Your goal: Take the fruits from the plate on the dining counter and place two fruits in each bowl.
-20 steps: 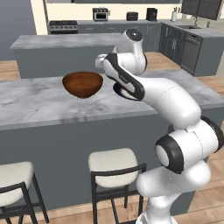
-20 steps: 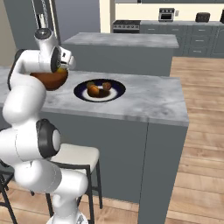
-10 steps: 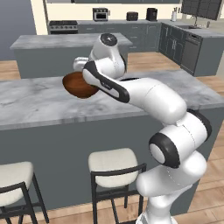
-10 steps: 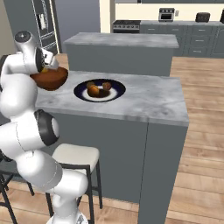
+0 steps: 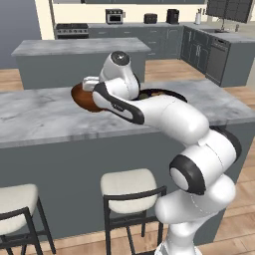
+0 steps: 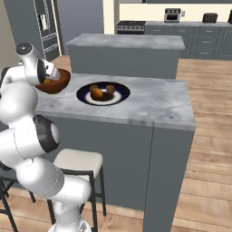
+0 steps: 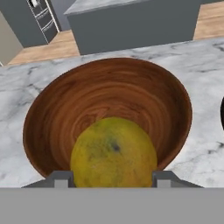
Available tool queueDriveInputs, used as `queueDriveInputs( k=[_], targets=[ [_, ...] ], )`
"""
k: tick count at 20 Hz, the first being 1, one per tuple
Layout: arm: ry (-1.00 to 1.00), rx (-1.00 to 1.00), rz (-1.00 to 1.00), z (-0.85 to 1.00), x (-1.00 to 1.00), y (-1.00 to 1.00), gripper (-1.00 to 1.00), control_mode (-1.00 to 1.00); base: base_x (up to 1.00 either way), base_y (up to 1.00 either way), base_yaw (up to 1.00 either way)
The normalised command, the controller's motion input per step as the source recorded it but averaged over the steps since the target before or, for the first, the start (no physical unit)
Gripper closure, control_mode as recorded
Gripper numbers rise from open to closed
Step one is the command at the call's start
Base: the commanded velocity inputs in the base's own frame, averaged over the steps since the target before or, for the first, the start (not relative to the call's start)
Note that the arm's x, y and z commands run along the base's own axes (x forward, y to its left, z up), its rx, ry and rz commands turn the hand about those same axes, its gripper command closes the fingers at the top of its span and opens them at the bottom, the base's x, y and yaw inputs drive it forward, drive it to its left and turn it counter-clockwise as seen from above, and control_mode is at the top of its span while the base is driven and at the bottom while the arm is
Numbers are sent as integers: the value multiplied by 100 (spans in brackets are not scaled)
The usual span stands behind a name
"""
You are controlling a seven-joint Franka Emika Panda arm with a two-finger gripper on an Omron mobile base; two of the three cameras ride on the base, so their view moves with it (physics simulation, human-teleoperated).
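Note:
In the hand view my gripper (image 7: 111,179) is shut on a yellow-orange fruit (image 7: 113,153), held just above the inside of the reddish-brown wooden bowl (image 7: 109,87). That bowl (image 6: 58,82) stands on the marble dining counter (image 6: 154,102), with the hand (image 6: 45,74) over its left side. To its right lies the navy-rimmed plate (image 6: 118,96) with an orange fruit (image 6: 96,94) and a dark brown fruit (image 6: 110,89) on it. From the left base, my arm hides most of the bowl (image 5: 79,95) and the plate (image 5: 172,93).
A second grey island (image 6: 127,50) stands behind the counter. Stools (image 5: 132,187) sit below the counter's near edge on my side. The counter's right end (image 6: 181,113) drops to wooden floor. Bare marble (image 5: 40,117) lies left of the bowl.
The arm has swung left from beside the bowl to over it, carrying the fruit along. The jaws have closed slightly more. Bowl and plate have stayed put.

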Motion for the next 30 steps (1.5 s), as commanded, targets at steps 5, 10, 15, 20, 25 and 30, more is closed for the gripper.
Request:
queueDriveInputs(
  k=[5,10,15,20,25,30],
  targets=[
    [0,0,0,5,0,0,-100,-100,0,0,0],
    [0,0,0,43,0,0,-100,-100,0,0,0],
    [0,0,0,10,-2,0,-100,-100,0,0,0],
    [1,0,0,55,-45,-53,-100,-100,0,0,0],
    [0,0,0,28,-98,-99,-100,-100,0,0,0],
    [0,0,0,-28,-100,-100,-100,-100,0,0,0]
  ],
)
